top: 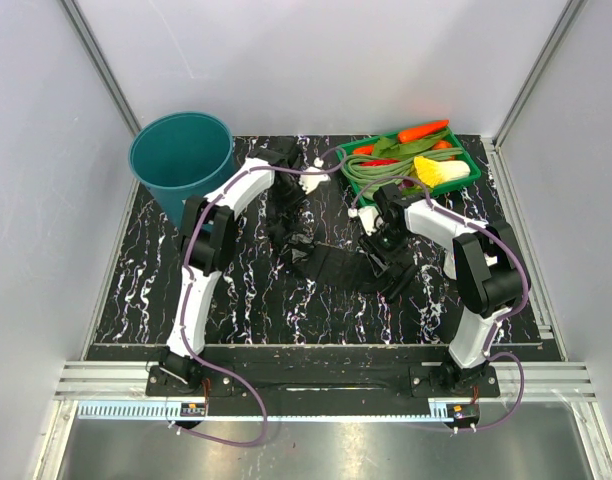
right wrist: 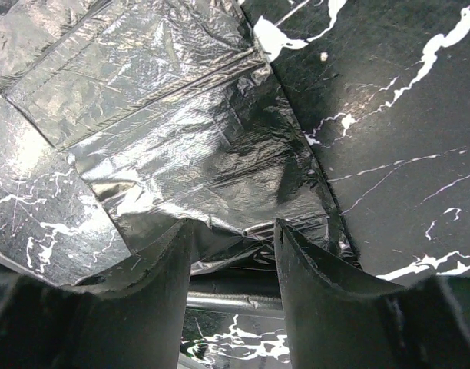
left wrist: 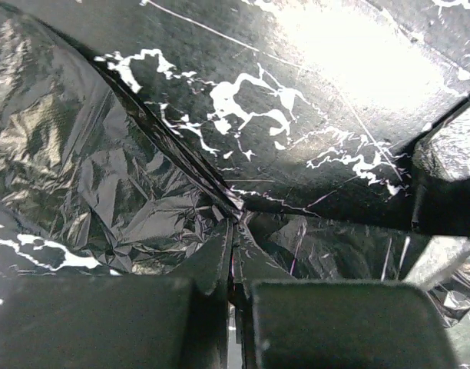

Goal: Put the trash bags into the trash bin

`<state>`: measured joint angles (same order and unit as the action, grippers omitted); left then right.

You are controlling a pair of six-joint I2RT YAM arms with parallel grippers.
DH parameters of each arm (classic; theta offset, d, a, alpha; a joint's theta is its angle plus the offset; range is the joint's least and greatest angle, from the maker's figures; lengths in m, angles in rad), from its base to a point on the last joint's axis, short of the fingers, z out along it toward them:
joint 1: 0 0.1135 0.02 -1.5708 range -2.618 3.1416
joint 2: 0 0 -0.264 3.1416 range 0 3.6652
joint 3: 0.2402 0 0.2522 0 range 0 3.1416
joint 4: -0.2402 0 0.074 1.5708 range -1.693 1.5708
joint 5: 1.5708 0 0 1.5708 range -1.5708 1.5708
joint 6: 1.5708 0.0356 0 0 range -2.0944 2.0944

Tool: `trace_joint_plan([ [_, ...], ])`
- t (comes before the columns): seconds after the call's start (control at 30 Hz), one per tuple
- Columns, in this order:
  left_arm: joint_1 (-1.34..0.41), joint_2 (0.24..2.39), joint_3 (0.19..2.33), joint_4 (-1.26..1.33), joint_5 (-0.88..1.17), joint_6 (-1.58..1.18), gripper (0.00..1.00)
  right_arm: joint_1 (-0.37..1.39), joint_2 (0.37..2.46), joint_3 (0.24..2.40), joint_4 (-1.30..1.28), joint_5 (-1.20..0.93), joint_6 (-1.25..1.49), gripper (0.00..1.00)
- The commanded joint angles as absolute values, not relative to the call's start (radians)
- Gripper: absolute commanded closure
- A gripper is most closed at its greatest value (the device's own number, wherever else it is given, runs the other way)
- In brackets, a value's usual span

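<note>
Left gripper [left wrist: 232, 238]: jaws pinched on a fold of the trash bags [top: 321, 258], so you can lift. Right gripper [right wrist: 233, 238]: jaws half open, straddling the film edge. Bags lie on the tabletop [top: 236, 300], well apart from the trash bin [top: 182, 160].

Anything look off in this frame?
Nothing is spilled or broken. The trash bags lie crumpled on the table, black film on black marble, so they are hard to make out. The trash bin stands upright.
</note>
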<state>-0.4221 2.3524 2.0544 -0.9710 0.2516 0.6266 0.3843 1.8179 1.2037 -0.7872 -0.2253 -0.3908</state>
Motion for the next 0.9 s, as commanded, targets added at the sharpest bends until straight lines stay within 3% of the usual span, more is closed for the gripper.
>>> trace_joint_plan([
  [0.0, -0.393, 2.322, 2.158, -0.986, 0.315, 0.604, 1.00, 0.391, 1.815, 1.203, -0.755, -0.187, -0.377, 0.48],
  [0.17, -0.377, 2.307, 2.186, -0.937, 0.250, 0.568, 1.00, 0.391, 1.828, 1.198, -0.738, -0.140, -0.374, 0.48],
  [0.87, -0.350, 2.040, 2.106, -1.026, 0.338, 0.486, 1.00, 0.391, 1.868, 1.112, -0.695, -0.005, -0.371, 0.55],
])
